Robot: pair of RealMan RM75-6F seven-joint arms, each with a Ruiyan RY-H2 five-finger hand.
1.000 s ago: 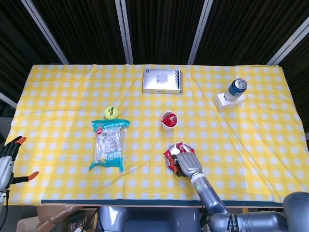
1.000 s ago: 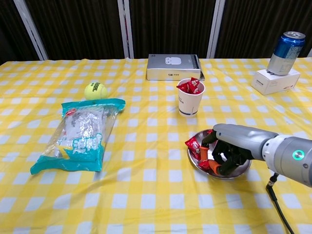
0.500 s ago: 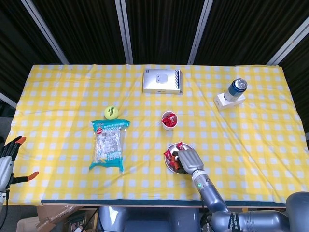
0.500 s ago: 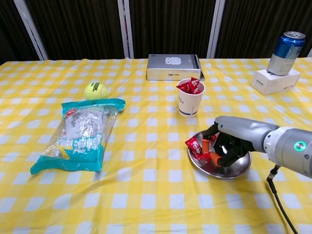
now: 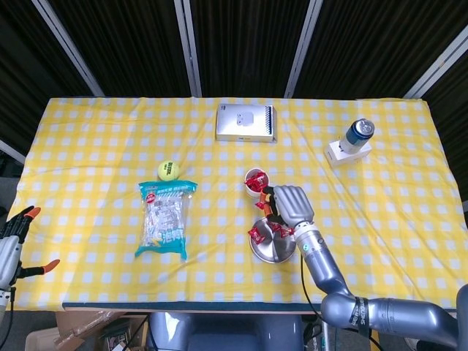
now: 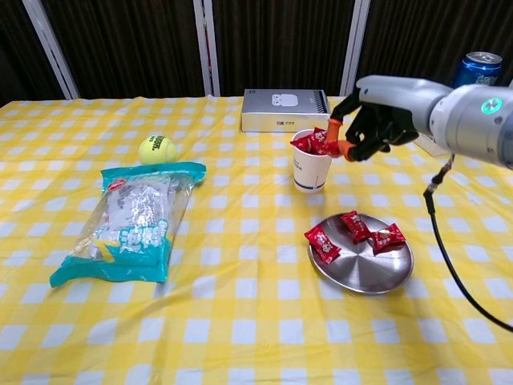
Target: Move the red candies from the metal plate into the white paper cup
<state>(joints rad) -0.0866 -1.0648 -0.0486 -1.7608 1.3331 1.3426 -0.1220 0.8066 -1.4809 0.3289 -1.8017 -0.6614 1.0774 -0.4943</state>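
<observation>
The white paper cup stands mid-table with red candies in it. My right hand hangs raised just right of the cup's rim. Its fingers are curled and pinch a red candy at the rim's edge. In front of the cup lies the metal plate with three red candies on it, one overhanging its left rim. My left hand stays at the table's far left front corner, fingers spread and empty.
A tennis ball and a teal snack bag lie to the left. A white box sits behind the cup. A blue can stands on a small white box at the back right.
My right hand has lifted off the plate and moved back and up to the cup's rim with a candy. Three candies now show uncovered on the plate. My left hand has not moved.
</observation>
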